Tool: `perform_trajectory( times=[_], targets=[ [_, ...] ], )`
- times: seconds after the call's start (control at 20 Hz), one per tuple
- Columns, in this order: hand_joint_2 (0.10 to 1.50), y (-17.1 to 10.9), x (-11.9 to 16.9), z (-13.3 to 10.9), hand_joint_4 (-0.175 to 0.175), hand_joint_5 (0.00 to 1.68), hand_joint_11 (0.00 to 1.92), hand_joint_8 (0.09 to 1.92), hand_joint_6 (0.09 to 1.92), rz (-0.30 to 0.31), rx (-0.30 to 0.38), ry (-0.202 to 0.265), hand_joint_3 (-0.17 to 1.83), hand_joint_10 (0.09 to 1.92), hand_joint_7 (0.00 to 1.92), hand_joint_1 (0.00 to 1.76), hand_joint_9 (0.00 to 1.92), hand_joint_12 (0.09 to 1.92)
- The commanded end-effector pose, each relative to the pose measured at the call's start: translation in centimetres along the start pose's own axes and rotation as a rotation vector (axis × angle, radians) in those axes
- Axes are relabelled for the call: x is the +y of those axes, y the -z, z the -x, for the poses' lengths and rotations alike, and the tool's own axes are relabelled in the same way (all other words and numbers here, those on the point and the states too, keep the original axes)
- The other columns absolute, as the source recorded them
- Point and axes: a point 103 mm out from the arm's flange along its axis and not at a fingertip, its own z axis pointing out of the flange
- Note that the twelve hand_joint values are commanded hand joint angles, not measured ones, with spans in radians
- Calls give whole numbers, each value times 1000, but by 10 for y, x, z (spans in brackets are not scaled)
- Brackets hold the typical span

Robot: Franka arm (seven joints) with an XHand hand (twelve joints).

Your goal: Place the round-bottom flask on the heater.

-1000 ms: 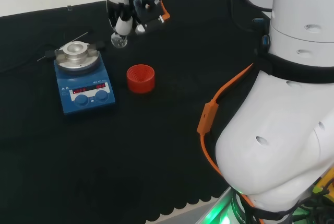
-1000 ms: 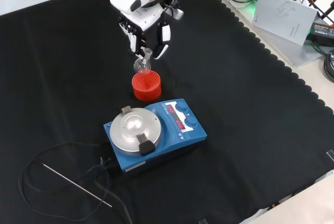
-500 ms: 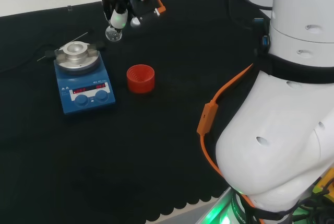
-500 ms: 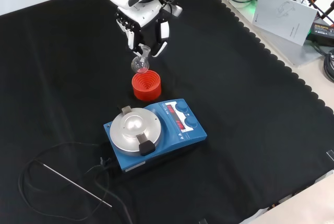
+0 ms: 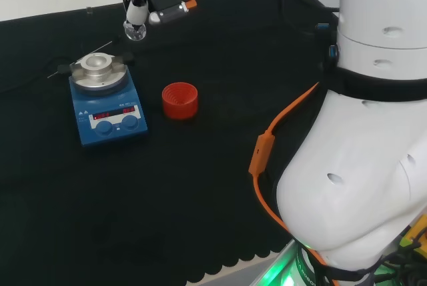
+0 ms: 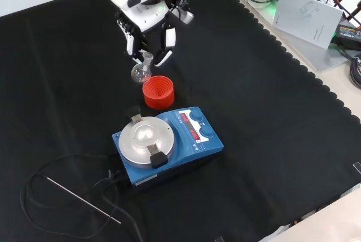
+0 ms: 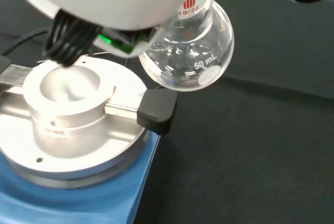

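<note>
The small clear glass round-bottom flask [image 6: 140, 71] is up in the air, hanging bulb-down from the black and white robot hand [image 6: 144, 21], whose fingers [image 6: 167, 42] are curled in around the flask's neck, so it's got a proper pinch on it. From the wrist camera the bulb [image 7: 188, 51] looks empty, with white print on the glass, and it sits off to the side of the heater's metal top, not over the middle of it.

Below the hand and toward the viewer in the front view is the red ribbed ring stand [image 6: 158, 92], sitting empty on the black cloth [image 6: 271, 118]. The flask hangs just up and left of it in that view, clear of it.

Further out from the hand in the same direction is the blue hotplate heater with a round silver metal top [image 6: 163, 143]. Its top has a bowl-shaped recess [image 7: 69, 85] and black clamp tabs [image 7: 158, 109] at the edge, nothing on it. In the head view the flask [image 5: 134, 30] shows above and a bit to the right of the heater [image 5: 107, 98], so it's near but not lined up over it.

A thin metal probe on a black cable [image 6: 79, 197] lies on the cloth on the far side of the heater from the hand.
</note>
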Motion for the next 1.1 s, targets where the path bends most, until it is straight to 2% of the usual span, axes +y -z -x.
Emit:
perform_trajectory(
  times=[0.05,0.45,1.1],
  targets=[
    [457,-5,8,-7,-175,1375,1762,501,626,-25,-9,-42,950,210,1604,1215,1811,770],
    [454,10,14,-13,-175,1378,1764,496,622,-12,-10,-29,953,205,1608,1215,1816,770],
    [450,10,19,-43,-175,1383,1767,490,618,-12,12,59,958,199,1614,1215,1821,770]
  ],
)
